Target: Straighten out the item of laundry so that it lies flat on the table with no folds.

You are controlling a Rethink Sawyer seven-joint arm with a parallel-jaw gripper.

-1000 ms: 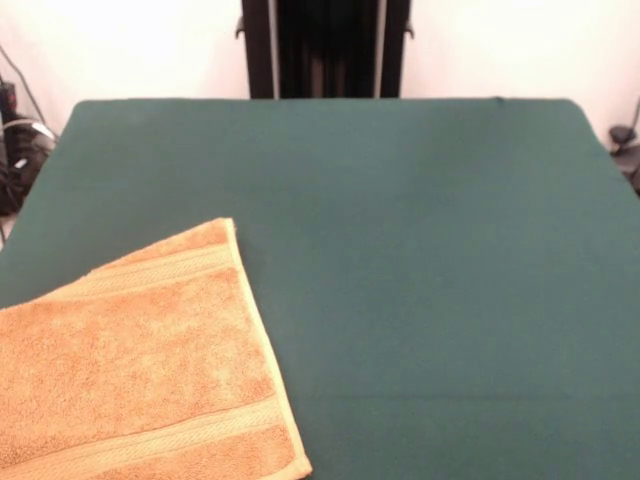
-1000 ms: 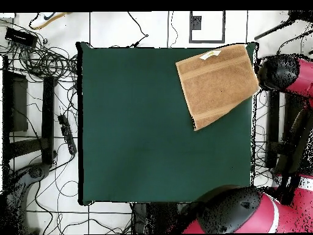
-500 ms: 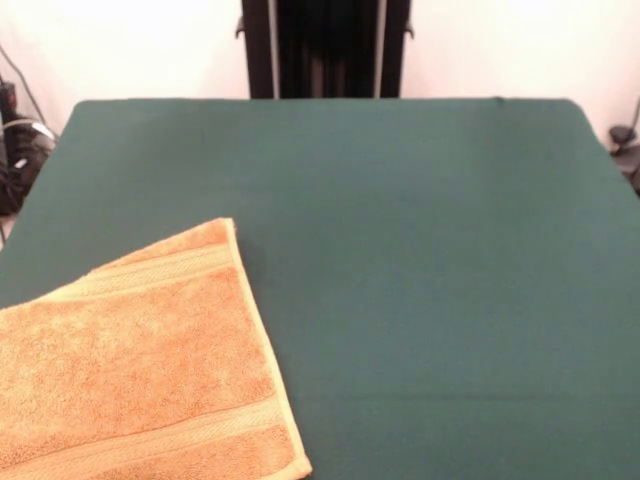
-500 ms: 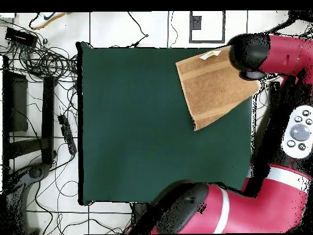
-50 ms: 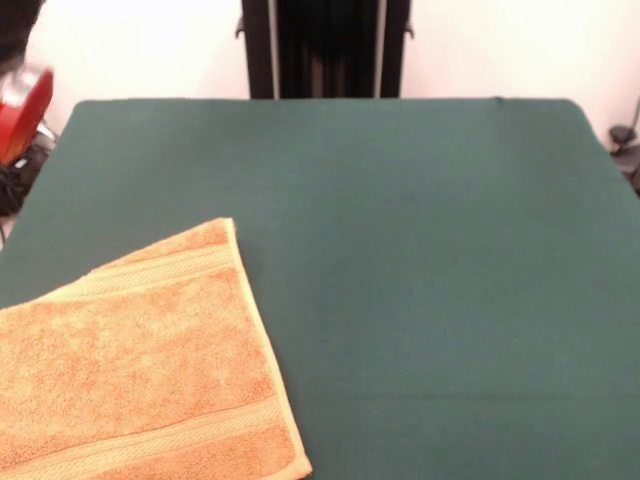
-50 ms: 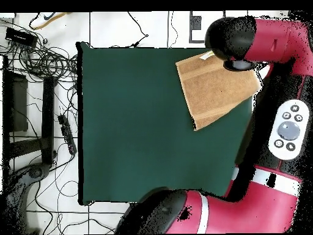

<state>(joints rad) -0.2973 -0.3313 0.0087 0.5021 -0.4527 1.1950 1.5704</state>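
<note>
towel (image 6: 215,84) sits flat-looking in one corner of the table (image 6: 140,134), long axis skewed to the edges. my arm's end (image 6: 235,43) hangs over its label-end corner. can't tell how the gripper stands.

In the overhead view the red and black arm (image 6: 269,183) runs from its base at the bottom edge up the right side of the picture, then bends left at the top. Its black end (image 6: 235,41) hangs at the top right. The jaws themselves are hidden beneath it. In the front view only a red part of the arm (image 5: 22,112) shows at the left edge.
</note>
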